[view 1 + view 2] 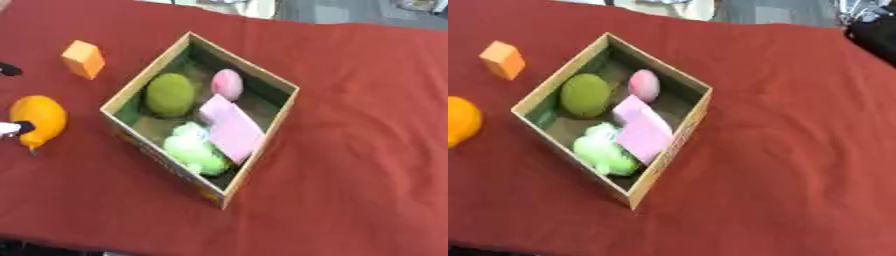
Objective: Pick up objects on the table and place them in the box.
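An open cardboard box (284, 107) stands askew on the red cloth. In it lie a dark green ball (170, 94), a pink egg shape (227, 83), a pale pink flat block (233, 129) and a light green soft toy (194, 150). Left of the box, on the cloth, are an orange block (84, 59) and a rounded orange-yellow thing (38, 119). Only two fingertips of my left hand (12, 129) show at the left edge, spread wide; the lower one is above the orange-yellow thing, the upper one (8, 69) is near the block. A black shape, my right hand (874, 31), sits in the upper right corner.
The red cloth (359, 150) covers the table, with open room right of and in front of the box. The table's far edge runs along the top, and its near edge along the bottom left.
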